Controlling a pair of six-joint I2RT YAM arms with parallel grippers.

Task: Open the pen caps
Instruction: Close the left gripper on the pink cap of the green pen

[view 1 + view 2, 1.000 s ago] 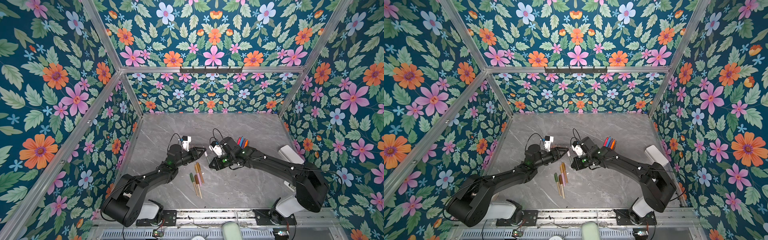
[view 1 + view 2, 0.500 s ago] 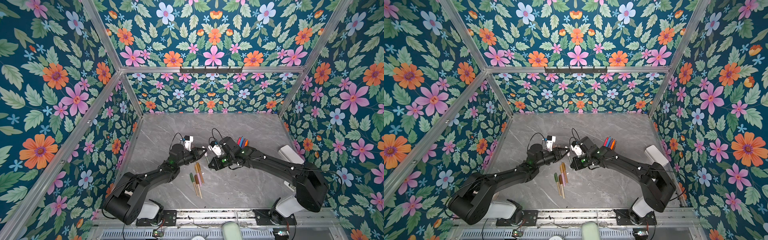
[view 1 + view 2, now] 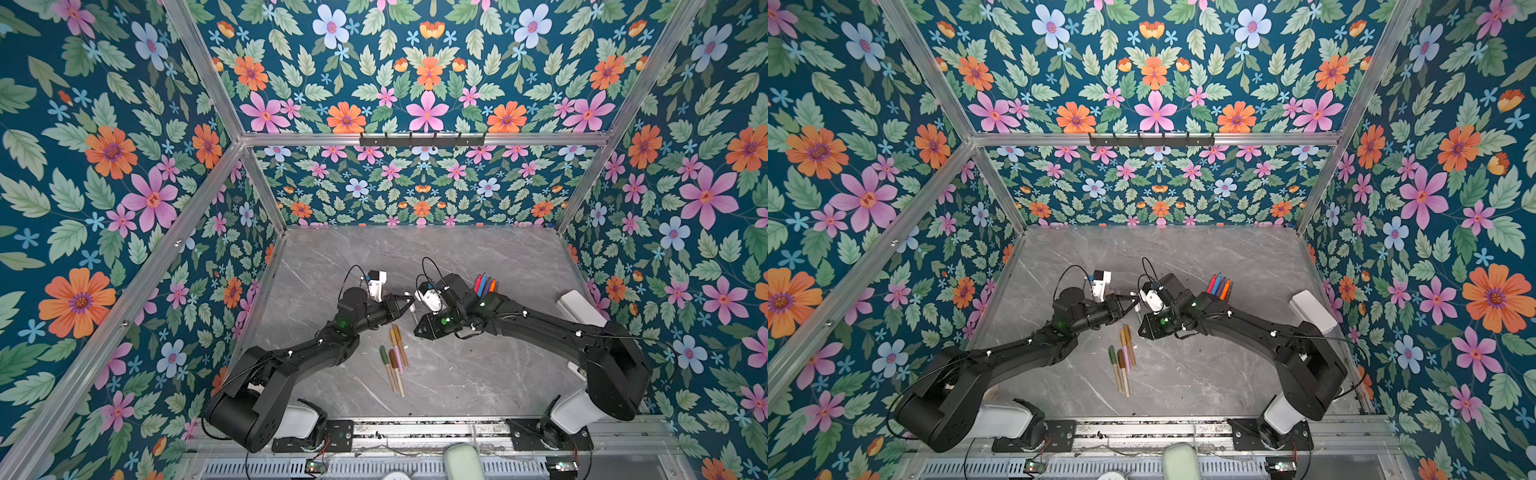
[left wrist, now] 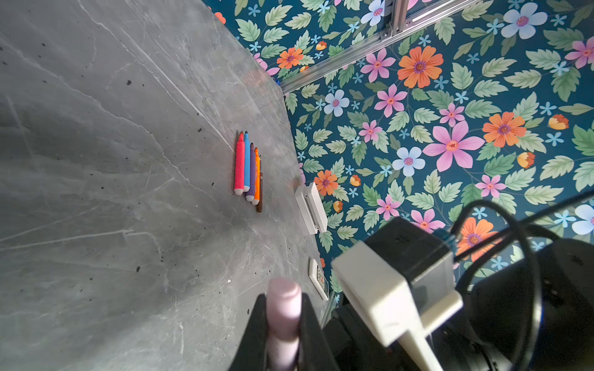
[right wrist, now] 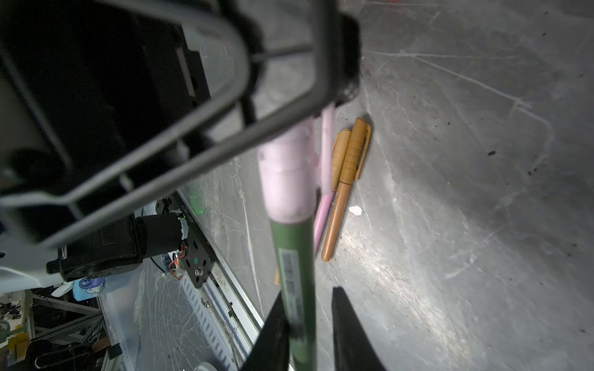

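Left pincer (image 4: 283,298) is now pinching the cap (image 4: 284,318) at 12 o'clock on the pen (image 3: 414,317). Right pincer (image 5: 308,295) is spreading off the pen, probably regripping.

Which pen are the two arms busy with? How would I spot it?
On the grey marble table, look where the left gripper and the right gripper meet, behind a cluster of muted pens. The pen hangs between them, off the table. Unlike those lying flat, it has an olive-green barrel and a pale pink cap, pinched by the left gripper.
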